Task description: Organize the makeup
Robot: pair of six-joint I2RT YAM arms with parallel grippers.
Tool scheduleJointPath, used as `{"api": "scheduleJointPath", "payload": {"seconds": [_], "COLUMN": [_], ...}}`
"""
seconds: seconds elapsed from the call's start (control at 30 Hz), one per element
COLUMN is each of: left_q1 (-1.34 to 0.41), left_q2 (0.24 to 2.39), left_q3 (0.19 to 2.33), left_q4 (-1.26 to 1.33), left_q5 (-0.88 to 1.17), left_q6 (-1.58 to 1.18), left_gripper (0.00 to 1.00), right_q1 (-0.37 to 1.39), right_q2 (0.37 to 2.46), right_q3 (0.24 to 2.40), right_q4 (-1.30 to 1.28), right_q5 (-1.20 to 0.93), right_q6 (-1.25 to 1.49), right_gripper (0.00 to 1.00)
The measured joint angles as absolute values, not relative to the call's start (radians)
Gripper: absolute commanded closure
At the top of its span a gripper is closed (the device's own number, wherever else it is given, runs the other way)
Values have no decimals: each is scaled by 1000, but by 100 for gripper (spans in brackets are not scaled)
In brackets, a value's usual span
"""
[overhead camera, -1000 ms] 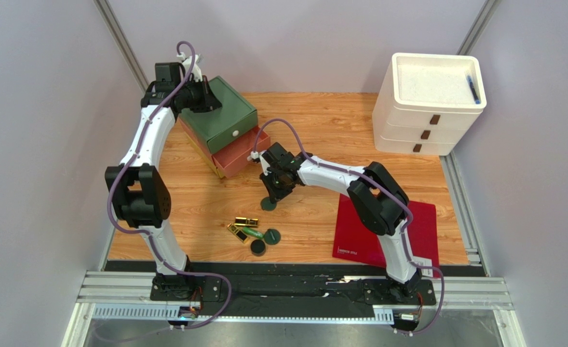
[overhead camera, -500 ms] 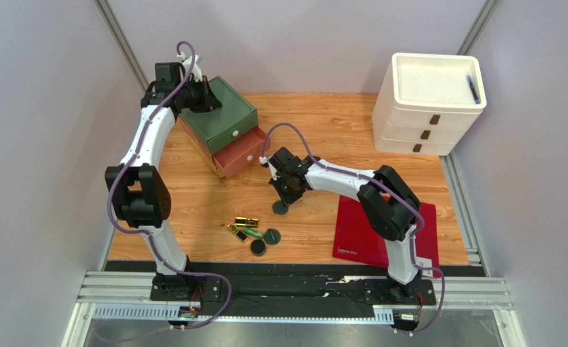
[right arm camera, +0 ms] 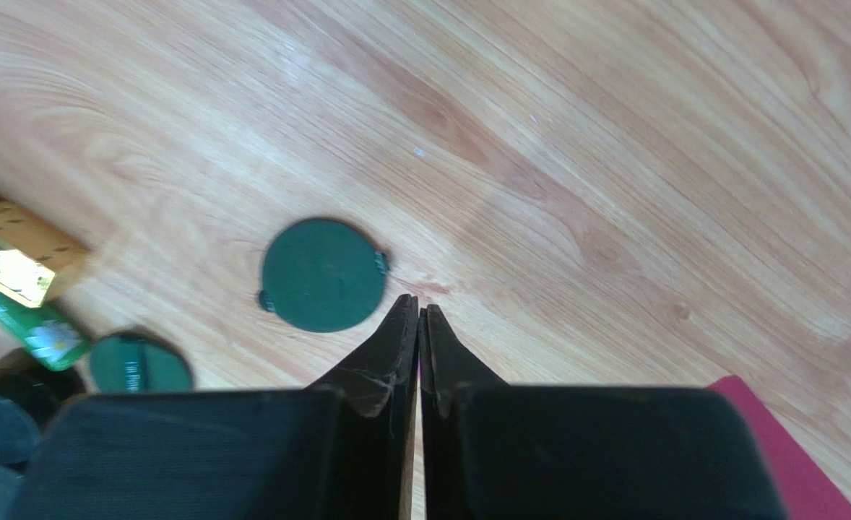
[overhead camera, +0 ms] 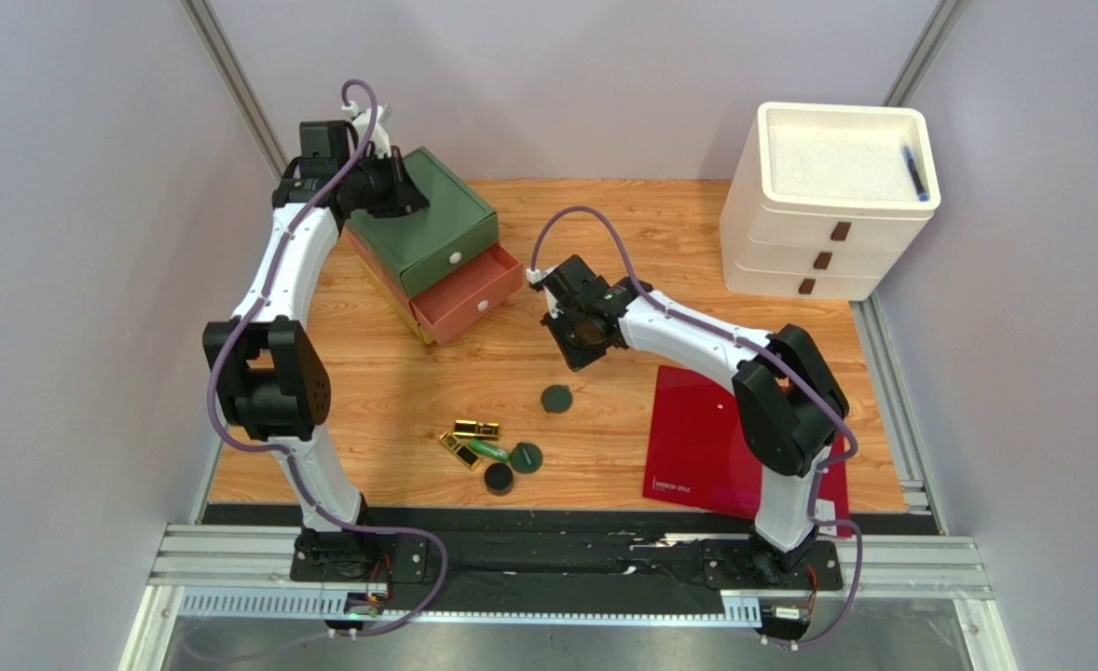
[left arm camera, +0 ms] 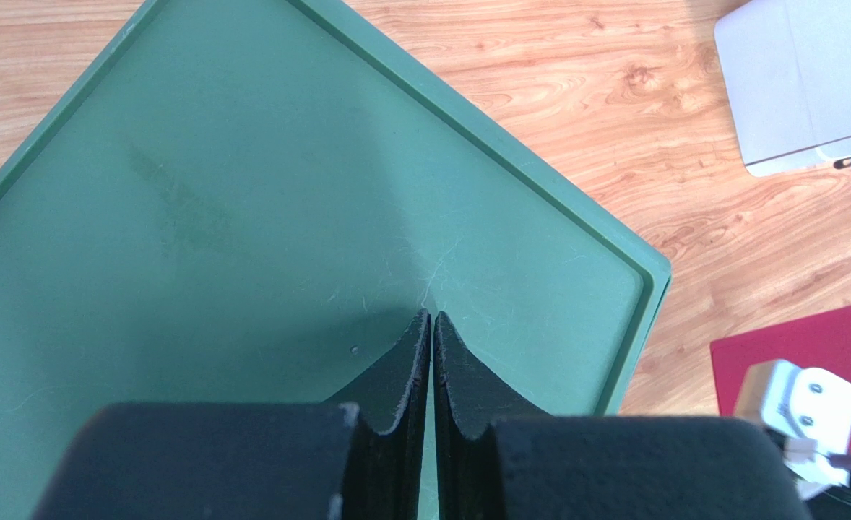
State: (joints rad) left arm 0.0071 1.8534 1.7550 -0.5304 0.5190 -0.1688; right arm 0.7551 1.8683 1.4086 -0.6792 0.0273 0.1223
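Makeup (overhead camera: 524, 455) lies in 2 places as seen from the right gripper (right arm camera: 419, 316). 1 dark green compact (right arm camera: 322, 274) sits alone on the table (right arm camera: 614, 163), just left of the fingertips and a little beyond them, not touching. The rest is bunched farther left and back toward the wrist.

The right fingers are pressed together with nothing between them and hang above the wood. In my judgement the coming move needs them to part and shift left before they drop. The compact is round, so it gives no long axis to line up with; only 2 small tabs stick out on opposite sides of its rim.

The right arm is much the nearer. The left gripper (left arm camera: 431, 325), its fingers also together and empty, is over the flat top of the green drawer box (left arm camera: 235, 195), well apart from all the makeup.

Counted in the overhead view there are 3 compacts, 2 gold lipstick tubes (overhead camera: 478, 427) and 1 green tube (overhead camera: 488, 452). No clear lip-gloss tubes are visible.
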Motion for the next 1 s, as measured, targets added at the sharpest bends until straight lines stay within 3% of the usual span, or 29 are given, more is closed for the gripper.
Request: {"api": "scheduleJointPath", "payload": {"seconds": [0.3, 1.0], "left_q1": [7, 7], "left_q2": [1853, 1853], "left_q3": [1750, 1739], "left_q4": [-523, -504], "left_q5": [523, 535], "left_q6": [-169, -169], "left_gripper": [91, 91], "right_q1": [778, 822], "right_q2": [1873, 2061], "right_q3": [1416, 1506], "right_q4": [-685, -777], "right_q5": [-101, -169], "right_q6": [60, 36], "right_gripper": [68, 61]}}
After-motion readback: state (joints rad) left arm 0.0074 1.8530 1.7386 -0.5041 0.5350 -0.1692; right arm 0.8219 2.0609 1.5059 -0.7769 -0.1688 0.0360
